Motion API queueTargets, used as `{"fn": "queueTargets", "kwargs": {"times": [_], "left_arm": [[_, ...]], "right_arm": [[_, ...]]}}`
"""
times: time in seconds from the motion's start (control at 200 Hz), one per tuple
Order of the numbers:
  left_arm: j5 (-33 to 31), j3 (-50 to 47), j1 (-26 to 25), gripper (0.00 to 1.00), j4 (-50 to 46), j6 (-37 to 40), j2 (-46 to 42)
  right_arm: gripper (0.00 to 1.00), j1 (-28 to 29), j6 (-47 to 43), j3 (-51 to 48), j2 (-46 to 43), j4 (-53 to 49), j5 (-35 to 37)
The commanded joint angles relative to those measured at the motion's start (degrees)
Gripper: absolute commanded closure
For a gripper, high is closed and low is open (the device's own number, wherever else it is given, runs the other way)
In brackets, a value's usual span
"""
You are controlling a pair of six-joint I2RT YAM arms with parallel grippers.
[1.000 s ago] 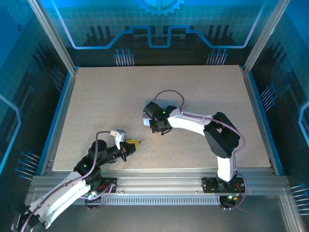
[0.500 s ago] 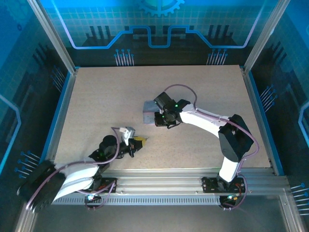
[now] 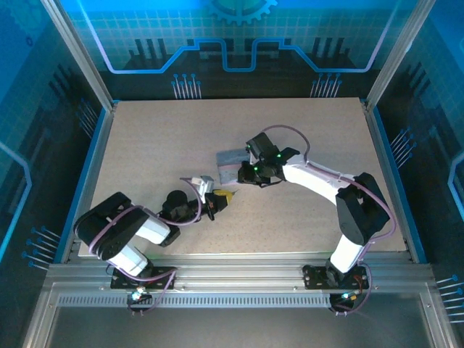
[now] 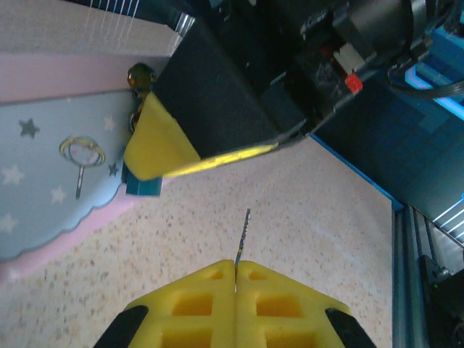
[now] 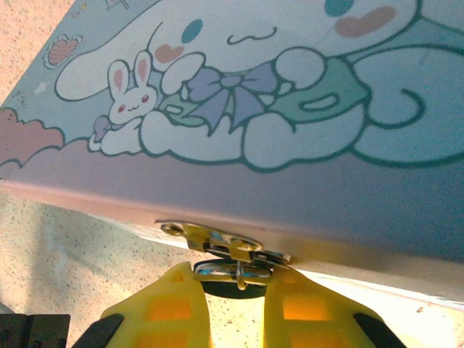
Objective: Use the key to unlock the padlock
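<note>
The key is a thin dark sliver sticking forward from my left gripper, whose yellow fingers are shut on it. The key's tip points about level, well above the table, just short of the tin. The small padlock hangs from the tin's brass hasp, and my right gripper is shut on its body. In the left wrist view the padlock shows as a teal block under one right finger. From above, the left gripper lies just below-left of the right gripper.
The pale blue tin, printed with a cartoon rabbit and dog, lies mid-table on the speckled board. Blue rails and metal posts frame the board. The left forearm is at the near left, the right forearm at the right.
My left arm has swung right and forward, carrying the key close to the tin. The right arm has shifted right and back, and the tin moved slightly with it.
</note>
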Motion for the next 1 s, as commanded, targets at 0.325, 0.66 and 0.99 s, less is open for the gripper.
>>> {"fn": "queueTargets", "kwargs": {"times": [0.325,0.66,0.99], "left_arm": [[9.0,3.7,5.8,1.0,3.2,-3.6,3.9],[10.6,7.1,6.9,1.0,3.2,-4.4,5.8],[12.7,9.0,8.6,1.0,3.2,-7.4,8.0]], "right_arm": [[0.95,-4.7,3.2,-2.2,-4.2,6.2,-9.4],[0.95,-5.2,6.4,-2.3,-5.7,8.5,-13.5],[0.95,-5.6,9.1,-3.2,-6.9,10.7,-14.3]]}}
